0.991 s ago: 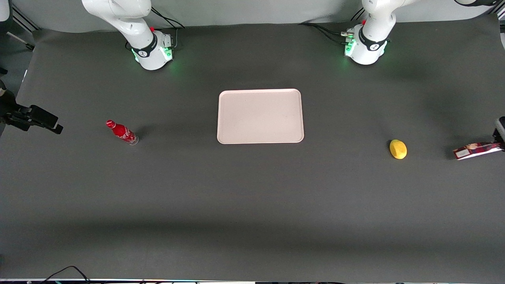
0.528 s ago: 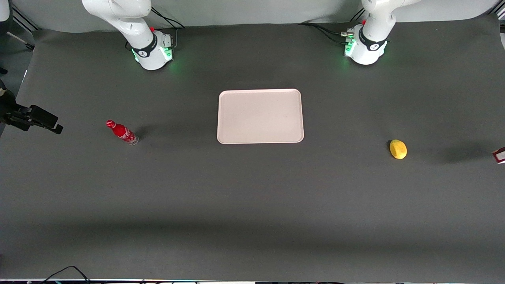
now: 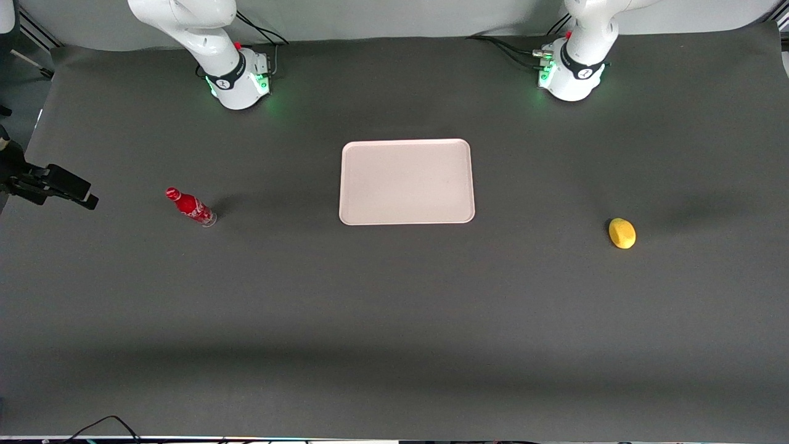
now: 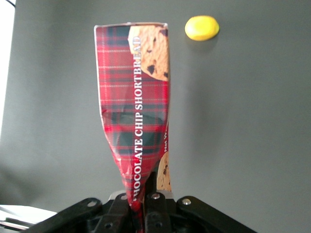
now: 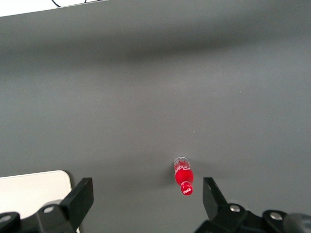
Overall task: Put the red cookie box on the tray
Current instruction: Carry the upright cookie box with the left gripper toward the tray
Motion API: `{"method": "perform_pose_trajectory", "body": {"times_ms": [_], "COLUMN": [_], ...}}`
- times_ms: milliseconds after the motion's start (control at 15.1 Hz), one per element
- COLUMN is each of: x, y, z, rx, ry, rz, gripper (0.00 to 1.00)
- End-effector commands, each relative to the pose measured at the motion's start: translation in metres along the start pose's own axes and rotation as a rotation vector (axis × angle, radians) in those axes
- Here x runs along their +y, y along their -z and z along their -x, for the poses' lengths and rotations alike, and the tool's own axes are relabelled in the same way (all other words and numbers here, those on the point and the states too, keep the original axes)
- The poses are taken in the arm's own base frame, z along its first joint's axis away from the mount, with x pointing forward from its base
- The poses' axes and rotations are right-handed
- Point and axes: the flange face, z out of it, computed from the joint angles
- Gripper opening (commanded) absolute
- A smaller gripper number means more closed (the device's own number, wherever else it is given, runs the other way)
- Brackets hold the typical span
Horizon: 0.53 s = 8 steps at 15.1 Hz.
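- gripper (image 4: 142, 206) clamped tight on one end of the red cookie box (image 4: 134, 111) — box held clear above the table (image 3: 394, 320), lemon (image 4: 201, 27) below
- box was at the front view's edge 0.5 s ago — now gone from it
- tray (image 3: 407, 181) bare mid-table, red bottle (image 3: 190, 207) toward parked arm's end

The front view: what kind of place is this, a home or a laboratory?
Most likely a robotics lab bench: a table under dark matting, with a tray, lemon and red bottle spread apart. The gripper holds the red cookie box above the matting.
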Motion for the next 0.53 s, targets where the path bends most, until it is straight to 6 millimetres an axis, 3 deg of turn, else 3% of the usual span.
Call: {"method": "perform_pose_trajectory", "body": {"times_ms": [0,462], "x": [0.004,0.021], "y": [0.015,0.025], "z": [-0.062,-0.221], "rx": [-0.037,-0.115], "ry": [0.172,0.486], "rz": [0.061,0.140], "gripper": [0.00,0.00]}}
